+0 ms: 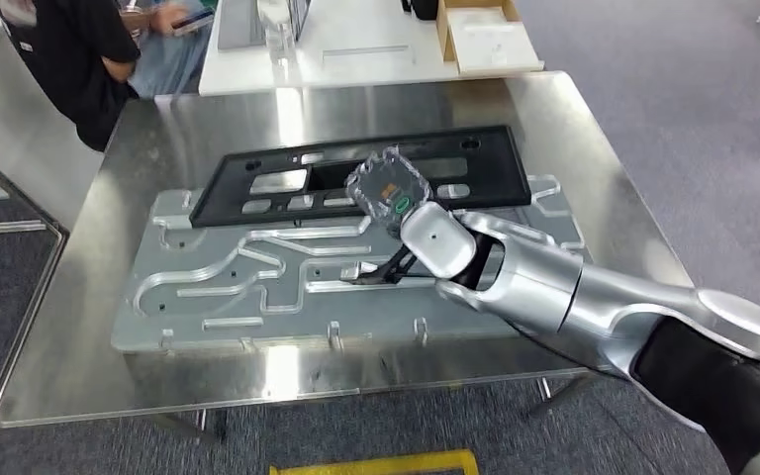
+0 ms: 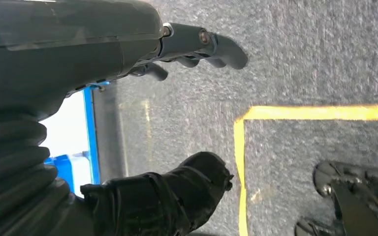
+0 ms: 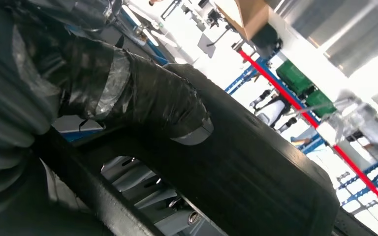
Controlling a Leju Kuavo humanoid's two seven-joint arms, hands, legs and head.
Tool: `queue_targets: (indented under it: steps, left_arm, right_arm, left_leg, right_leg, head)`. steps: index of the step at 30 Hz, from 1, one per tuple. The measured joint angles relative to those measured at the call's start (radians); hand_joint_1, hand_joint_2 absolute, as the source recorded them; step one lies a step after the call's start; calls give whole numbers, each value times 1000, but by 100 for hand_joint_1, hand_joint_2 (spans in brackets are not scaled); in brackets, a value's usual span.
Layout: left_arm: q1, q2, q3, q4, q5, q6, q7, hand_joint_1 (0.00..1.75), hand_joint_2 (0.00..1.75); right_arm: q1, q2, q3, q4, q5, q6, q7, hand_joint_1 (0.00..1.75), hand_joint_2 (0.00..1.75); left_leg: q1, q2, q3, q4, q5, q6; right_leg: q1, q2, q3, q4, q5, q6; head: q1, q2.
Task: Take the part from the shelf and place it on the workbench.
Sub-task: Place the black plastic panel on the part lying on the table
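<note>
Right hand [image 1: 388,194]: black part [image 1: 366,170] is gripped, thumb [image 3: 142,98] pressed on it, above the workbench [image 1: 574,148].
Left hand [image 2: 197,46]: fingers [image 2: 226,51] are held apart, nothing gripped.

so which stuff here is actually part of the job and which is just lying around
Job: black part, held by the right hand; grooved metal plate on the steel workbench.

Lying about: cardboard box on the white table; a person.

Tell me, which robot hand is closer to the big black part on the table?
The right robot hand. It is on the black part, thumb pressed against it above the metal plate. The left robot hand hangs over the grey floor, away from the table.
</note>
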State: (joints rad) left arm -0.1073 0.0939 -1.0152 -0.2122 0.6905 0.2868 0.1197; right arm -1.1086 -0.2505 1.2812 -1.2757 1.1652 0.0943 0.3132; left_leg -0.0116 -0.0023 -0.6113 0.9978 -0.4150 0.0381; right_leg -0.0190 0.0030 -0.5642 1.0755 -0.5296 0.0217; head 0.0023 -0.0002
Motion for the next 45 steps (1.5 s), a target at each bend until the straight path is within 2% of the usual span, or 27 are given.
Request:
queue_targets:
  steps: [3,4,5,7,8,9,10,13,15,18,19,20,21,23,24,25,27,29,31,33,34,35,36,39,40,42,45]
  left_arm:
    - [0,0,-1,0,3,4,0,0,175]
    - [-1,0,-1,0,5,6,0,0,175]
    - [-1,0,-1,0,7,7,0,0,175]
    - [1,0,-2,0,11,8,0,0,175]
    - [2,-1,-2,0,13,8,1,0,175]
    - [2,-1,-2,0,16,9,1,0,175]
    - [3,-1,-2,0,20,10,2,0,175]
    - [4,-1,-2,0,36,9,-9,0,175]
    - [6,-2,-2,0,48,8,-23,0,175]
    - [7,-2,-2,0,54,8,-37,0,175]
    - [8,-2,-1,0,54,8,-39,0,175]
    - [9,-2,-1,0,54,7,-41,0,175]
    - [10,-2,-1,0,54,7,-42,0,175]
    - [11,-2,-1,0,54,8,-44,0,175]
    - [10,-2,-1,0,54,8,-44,0,175]
    - [8,-2,-1,0,54,8,-44,0,175]
    - [5,-2,-1,0,53,8,-44,0,175]
    - [6,-2,-1,0,53,9,-44,0,175]
    - [7,-3,-1,0,54,12,-43,0,175]
    - [6,-3,0,0,57,18,-42,0,175]
    - [5,-3,0,0,59,20,-43,0,175]
    - [4,-3,0,0,61,22,-43,0,175]
    - [4,-3,0,0,62,22,-44,0,175]
    - [3,-3,0,0,62,22,-44,0,175]
    - [3,-3,0,0,62,23,-44,0,175]
    - [3,-3,0,0,64,26,-43,0,175]
    - [4,-4,0,0,68,27,-43,0,44]
  right_arm:
    - [5,0,0,1,1,-1,-3,175,175]
    - [10,0,0,2,1,-2,-6,175,175]
    - [15,0,1,3,1,-2,-8,175,175]
    - [19,0,1,4,1,-3,-10,175,175]
    - [18,0,1,4,2,-5,-10,175,175]
    - [17,0,1,5,2,-7,-10,175,175]
    - [17,1,1,5,2,-10,-11,175,175]
    - [20,3,1,7,3,-17,-13,175,175]
    - [21,3,1,9,4,-21,-13,175,175]
    - [27,4,1,9,4,-32,-13,175,175]
    - [31,4,1,9,4,-34,-13,175,175]
    - [35,5,1,10,4,-35,-13,175,175]
    - [39,5,1,10,4,-35,-13,175,175]
    - [41,6,1,11,4,-39,-12,175,175]
    - [41,6,1,11,3,-43,-11,175,175]
    - [41,6,1,12,3,-48,-11,175,175]
    - [42,7,1,12,1,-56,-10,175,175]
    - [45,8,1,13,-1,-62,-10,87,87]
    - [48,10,1,17,-2,-75,-11,0,0]
    - [56,14,1,24,-2,-96,-12,0,0]
    - [63,16,1,27,-2,-107,-14,0,0]
    - [73,18,1,31,-2,-115,-16,0,0]
    - [83,20,1,34,-1,-122,-19,0,0]
    - [97,29,0,42,5,-134,-26,0,0]
    - [98,33,0,44,6,-137,-27,0,0]
    - [102,39,-1,47,6,-140,-27,0,0]
    - [106,42,-2,50,6,-141,-26,0,0]
  left_leg:
    - [2,0,19,-4,-14,12]
    - [2,-2,25,-3,-21,13]
    - [3,-4,32,0,-29,13]
    - [4,-9,47,11,-49,8]
    - [3,-10,52,20,-61,4]
    - [1,-12,52,28,-70,-2]
    - [1,-13,50,34,-77,-7]
    - [3,-14,46,35,-85,-19]
    - [6,-10,29,74,-110,-31]
    - [13,-6,-66,248,-176,-49]
    - [16,-5,-96,292,-180,-52]
    - [18,-5,-111,302,-167,-54]
    - [20,-5,-107,274,-136,-55]
    - [24,-4,-57,146,-58,-55]
    - [22,-4,-32,88,-34,-53]
    - [20,-5,-14,48,-23,-50]
    - [13,-7,-5,28,-25,-42]
    - [16,-7,1,18,-21,-30]
    - [19,-6,9,7,-16,-19]
    - [16,-6,10,7,-17,-11]
    - [14,-5,10,7,-18,-7]
    - [12,-6,11,8,-19,-6]
    - [12,-7,11,10,-21,-5]
    - [9,-9,9,27,-32,-11]
    - [7,-9,6,33,-37,-15]
    - [5,-8,2,39,-41,-22]
    - [8,-6,-5,57,-57,-35]
  right_leg:
    - [0,1,-124,189,-48,3]
    - [0,1,-160,228,-44,5]
    - [-1,0,-179,231,-21,7]
    - [-2,0,-161,131,71,7]
    - [-1,-1,-140,71,106,5]
    - [0,0,-121,22,126,1]
    - [2,1,-111,-5,130,-4]
    - [3,3,-104,-21,119,-19]
    - [-1,3,-97,-28,118,-29]
    - [-2,3,-88,-31,112,-38]
    - [-3,3,-86,-31,109,-39]
    - [-3,2,-82,-31,106,-38]
    - [-4,3,-78,-31,104,-37]
    - [-6,3,-68,-32,98,-31]
    - [-6,4,-65,-33,96,-27]
    - [-5,4,-63,-35,96,-22]
    - [-5,4,-63,-41,99,-10]
    - [-6,3,-66,-35,93,2]
    - [-2,0,-92,23,58,7]
    - [1,0,-151,144,3,5]
    - [2,0,-179,198,-14,3]
    - [2,0,-194,223,-15,1]
    - [2,0,-189,210,3,-2]
    - [5,0,-107,39,83,-13]
    - [7,0,-86,-2,93,-16]
    - [11,1,-73,-25,92,-20]
    - [5,0,-67,-33,96,-32]
  head:
    - [2,0]
    - [3,0]
    - [4,0]
    - [6,0]
    - [7,0]
    - [6,0]
    - [6,0]
    - [5,0]
    - [3,0]
    - [0,0]
    - [0,0]
    - [0,0]
    - [0,0]
    - [0,0]
    - [0,0]
    - [0,0]
    - [1,0]
    - [3,0]
    - [5,0]
    - [8,0]
    - [8,0]
    - [8,0]
    - [8,0]
    - [9,0]
    - [9,0]
    - [8,0]
    - [7,0]
